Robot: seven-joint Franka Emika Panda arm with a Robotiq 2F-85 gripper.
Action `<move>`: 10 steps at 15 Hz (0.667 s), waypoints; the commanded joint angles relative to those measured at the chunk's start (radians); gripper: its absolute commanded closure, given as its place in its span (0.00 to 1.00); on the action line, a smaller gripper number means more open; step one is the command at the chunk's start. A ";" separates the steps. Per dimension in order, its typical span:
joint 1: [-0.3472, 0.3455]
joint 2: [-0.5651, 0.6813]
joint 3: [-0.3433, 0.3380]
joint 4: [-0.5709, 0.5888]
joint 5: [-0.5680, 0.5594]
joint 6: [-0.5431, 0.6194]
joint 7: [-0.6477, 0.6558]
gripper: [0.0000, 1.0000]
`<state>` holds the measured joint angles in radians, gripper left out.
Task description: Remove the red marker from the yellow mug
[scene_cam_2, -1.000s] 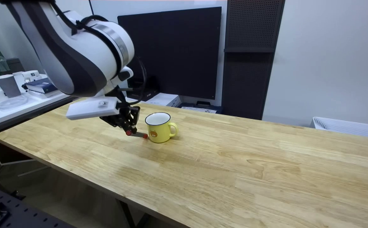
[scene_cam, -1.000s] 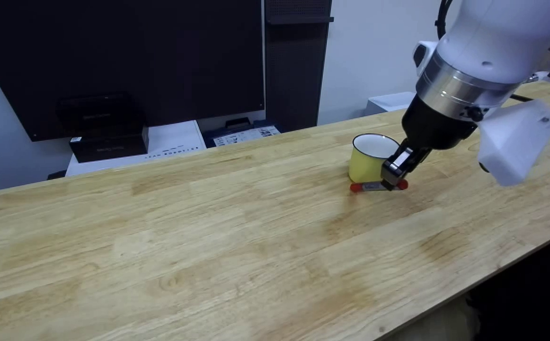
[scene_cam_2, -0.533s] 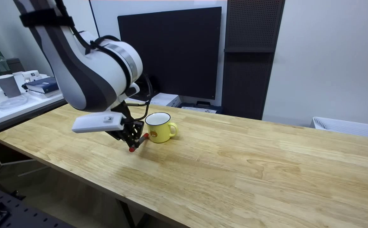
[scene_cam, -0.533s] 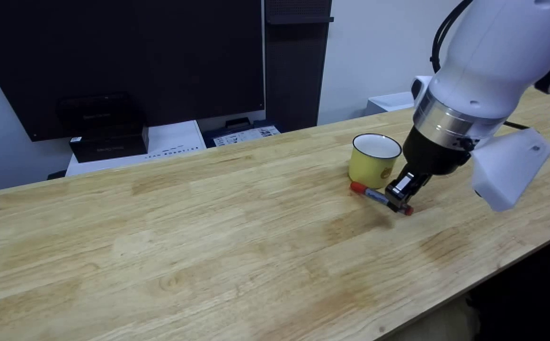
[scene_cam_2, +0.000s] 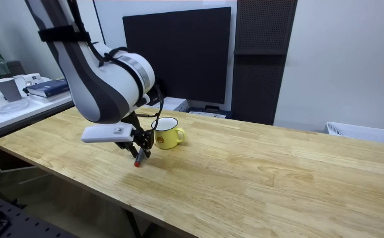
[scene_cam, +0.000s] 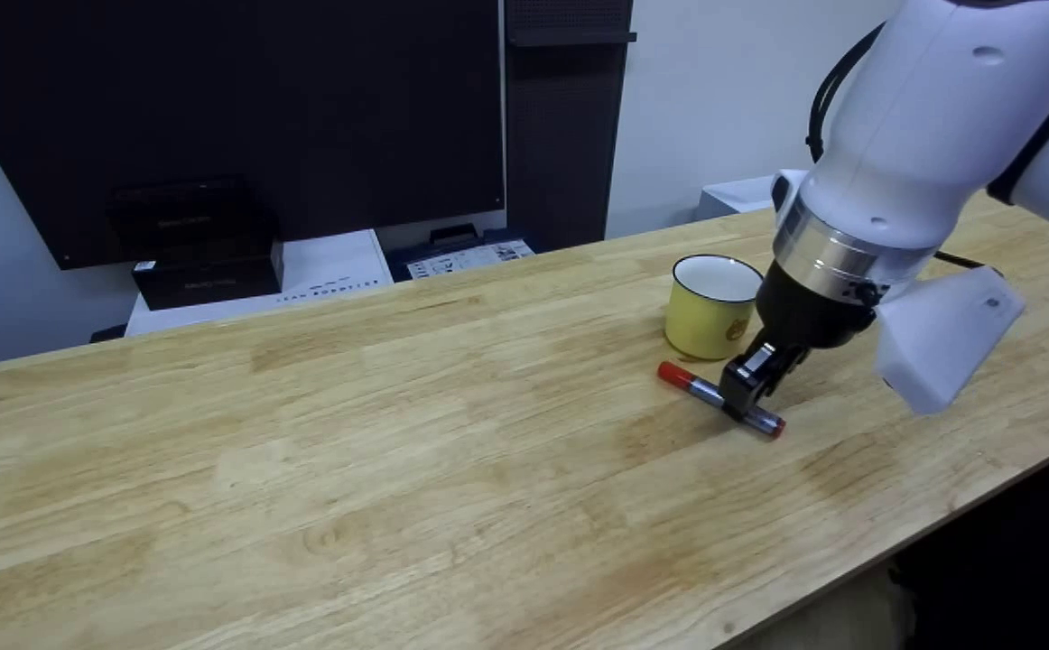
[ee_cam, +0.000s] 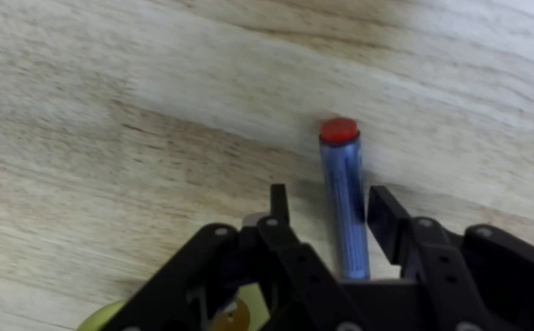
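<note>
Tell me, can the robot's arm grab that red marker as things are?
Probably yes: the gripper is open and straddles the red marker, which seems to lie on the table beside the yellow mug, not inside it; nothing seems in the way.

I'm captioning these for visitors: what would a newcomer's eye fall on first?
Probably the white and grey robot arm, upper right in an exterior view, its open black gripper straddling a slim blue-grey marker with red ends on the pale wooden tabletop. Next, the round yellow mug, white inside, upright beside the marker. Beyond the tabletop, a broad black panel stands out.
</note>
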<state>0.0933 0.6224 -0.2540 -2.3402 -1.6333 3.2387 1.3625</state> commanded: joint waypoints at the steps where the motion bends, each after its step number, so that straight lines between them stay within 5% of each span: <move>1: -0.016 -0.058 -0.001 0.008 -0.024 0.033 0.026 0.20; 4: -0.006 -0.119 -0.015 -0.051 -0.004 0.046 -0.008 0.02; 10: 0.023 -0.227 -0.056 -0.238 0.036 0.025 -0.065 0.00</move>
<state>0.0935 0.4743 -0.2792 -2.4684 -1.6275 3.2838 1.3287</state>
